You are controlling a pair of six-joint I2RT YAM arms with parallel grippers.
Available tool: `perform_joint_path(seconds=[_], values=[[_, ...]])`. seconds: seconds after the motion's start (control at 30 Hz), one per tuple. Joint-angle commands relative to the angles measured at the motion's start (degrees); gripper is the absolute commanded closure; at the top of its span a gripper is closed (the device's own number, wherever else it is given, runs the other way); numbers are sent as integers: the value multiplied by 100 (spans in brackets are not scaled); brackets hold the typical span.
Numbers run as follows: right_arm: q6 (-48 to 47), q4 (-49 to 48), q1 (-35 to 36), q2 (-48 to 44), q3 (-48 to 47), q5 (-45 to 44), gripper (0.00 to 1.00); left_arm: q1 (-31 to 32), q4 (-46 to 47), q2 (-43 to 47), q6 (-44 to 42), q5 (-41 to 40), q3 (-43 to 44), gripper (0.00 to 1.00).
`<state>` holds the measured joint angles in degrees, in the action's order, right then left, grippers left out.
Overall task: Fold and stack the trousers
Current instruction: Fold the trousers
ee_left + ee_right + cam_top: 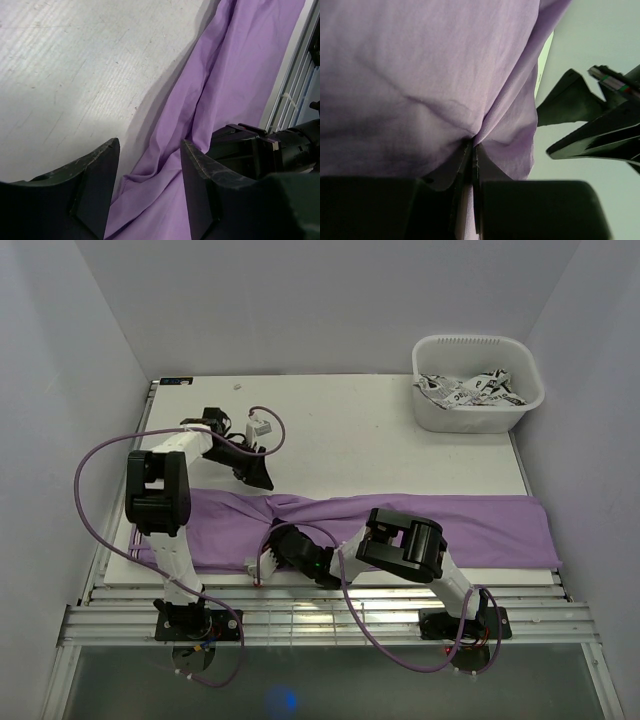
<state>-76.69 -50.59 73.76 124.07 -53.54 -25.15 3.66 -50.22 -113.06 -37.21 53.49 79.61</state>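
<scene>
The lilac trousers (480, 525) lie stretched across the near part of the table, from the left edge to the right edge. My left gripper (255, 472) hovers open over their far edge near the bunched middle; in the left wrist view its fingers (97, 185) straddle a fold of the fabric (225, 90) without touching it. My right gripper (277, 548) reaches left along the near edge and is shut on the trousers; in the right wrist view the jaws pinch a fold of purple cloth (420, 75) at the gripper (471, 160).
A white bin (478, 383) with black-and-white patterned cloth stands at the far right corner. The white table (380, 430) shows bare behind the trousers. The slatted rail (320, 615) runs along the near edge. White walls close in on three sides.
</scene>
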Motion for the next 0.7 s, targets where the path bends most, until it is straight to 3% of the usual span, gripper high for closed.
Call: perform_joint_path(seconds=[0.0,0.17,0.2,0.3,0.33,0.37,0.4,0.47,0.5,0.53,0.67], values=[[-66,349,25,337,344,-17,92,222,-119,-146,-137,56,-24,38],[-163,321,42,372,344,-52,92,267,-94,-147,-225,-243,-350,44],[-171,321,51,372,344,-52,92,267,-94,-147,-260,-287,-376,57],[-171,365,51,381,327,-60,92,267,-41,-112,-269,-401,-350,75],[-180,392,51,390,292,-95,89,267,3,-42,-252,-480,-315,87],[-180,409,51,407,257,-113,84,267,73,11,-173,-559,-298,93],[-198,418,51,425,239,-122,72,267,300,72,-112,-646,-280,100],[-233,427,51,442,203,-148,58,267,494,230,-41,-1005,-227,100],[-250,427,51,434,212,-131,43,267,704,283,-6,-1129,-227,100],[-259,427,51,425,221,-113,38,267,802,336,-14,-1253,-227,100],[-329,444,51,364,300,35,34,267,1189,416,3,-1894,-61,100]])
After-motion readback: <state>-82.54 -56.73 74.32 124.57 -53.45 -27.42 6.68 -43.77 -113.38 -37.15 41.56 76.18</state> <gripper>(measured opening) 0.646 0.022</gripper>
